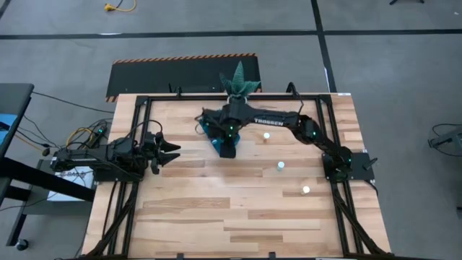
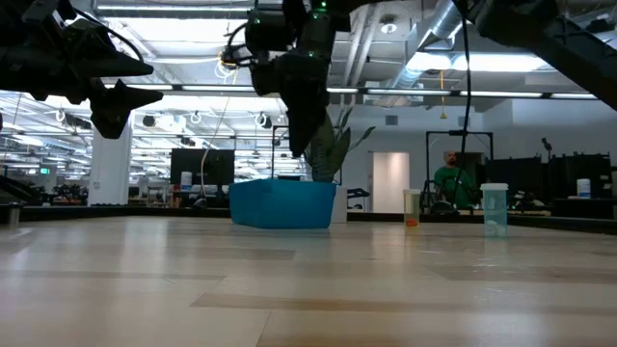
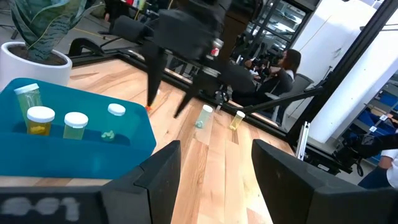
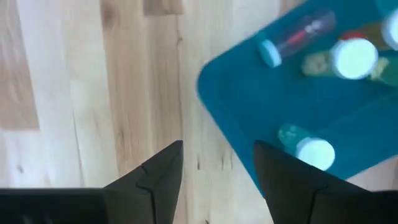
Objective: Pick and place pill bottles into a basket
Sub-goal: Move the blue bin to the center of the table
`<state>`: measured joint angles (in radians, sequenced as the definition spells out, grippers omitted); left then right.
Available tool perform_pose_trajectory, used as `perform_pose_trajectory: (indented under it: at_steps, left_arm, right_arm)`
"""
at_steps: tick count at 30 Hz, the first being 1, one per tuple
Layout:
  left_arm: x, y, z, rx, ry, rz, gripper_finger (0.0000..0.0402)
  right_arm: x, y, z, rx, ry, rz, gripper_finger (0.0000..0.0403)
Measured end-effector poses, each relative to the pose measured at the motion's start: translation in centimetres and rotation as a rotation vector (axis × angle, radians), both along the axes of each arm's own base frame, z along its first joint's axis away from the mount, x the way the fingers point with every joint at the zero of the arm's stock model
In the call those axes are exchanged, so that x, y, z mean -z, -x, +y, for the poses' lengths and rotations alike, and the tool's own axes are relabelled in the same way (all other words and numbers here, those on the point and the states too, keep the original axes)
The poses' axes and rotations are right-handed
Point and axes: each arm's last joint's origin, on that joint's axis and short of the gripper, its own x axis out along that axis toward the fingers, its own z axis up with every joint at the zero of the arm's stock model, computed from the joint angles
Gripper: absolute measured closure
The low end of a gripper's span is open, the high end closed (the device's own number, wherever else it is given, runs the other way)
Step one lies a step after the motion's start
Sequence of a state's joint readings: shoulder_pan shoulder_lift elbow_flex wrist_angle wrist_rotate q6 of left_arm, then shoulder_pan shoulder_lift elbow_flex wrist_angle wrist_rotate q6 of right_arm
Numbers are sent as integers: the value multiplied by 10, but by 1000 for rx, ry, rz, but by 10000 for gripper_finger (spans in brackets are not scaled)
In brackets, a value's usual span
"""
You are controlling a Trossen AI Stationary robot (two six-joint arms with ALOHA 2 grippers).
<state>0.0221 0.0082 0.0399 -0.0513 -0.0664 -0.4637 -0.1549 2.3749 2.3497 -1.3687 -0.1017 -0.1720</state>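
The teal-blue basket (image 1: 211, 132) stands at the table's far middle, partly under my right arm. Several pill bottles are in it (image 3: 40, 119) (image 4: 354, 57); some stand and some lie. Three more pill bottles stand on the wood to the right of the basket (image 1: 266, 135) (image 1: 280, 166) (image 1: 305, 190). My right gripper (image 4: 217, 149) hangs open and empty above the basket's near corner (image 2: 307, 154), fingers pointing down. My left gripper (image 1: 172, 152) is open and empty, raised at the table's left, facing the basket (image 3: 216, 146).
A white pot with a green plant (image 1: 240, 83) stands just behind the basket at the far edge. Black frame rails (image 1: 328, 130) run along the table's left, right and far sides. People sit in the room beyond the table (image 3: 287, 65). Bare wood (image 1: 231, 209) lies toward the near edge.
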Motion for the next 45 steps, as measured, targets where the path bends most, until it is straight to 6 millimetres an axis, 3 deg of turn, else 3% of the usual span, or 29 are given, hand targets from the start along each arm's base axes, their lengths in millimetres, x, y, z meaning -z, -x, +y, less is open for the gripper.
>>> perform_pose_trajectory:
  at_steps: [4,14,24,33,45]
  left_arm:
    - [0,0,0,0,0,0,216]
    - [0,0,0,0,0,0,216]
    - [0,0,0,0,0,0,216]
    - [0,0,0,0,0,0,216]
    - [0,0,0,0,0,0,216]
  right_arm:
    - [0,0,9,-75,42,11,206]
    - [0,1,-3,-87,47,7,207]
    - [1,0,2,-127,43,3,204]
    - [23,-1,8,-140,38,39,198]
    - [25,-4,6,-166,48,14,217]
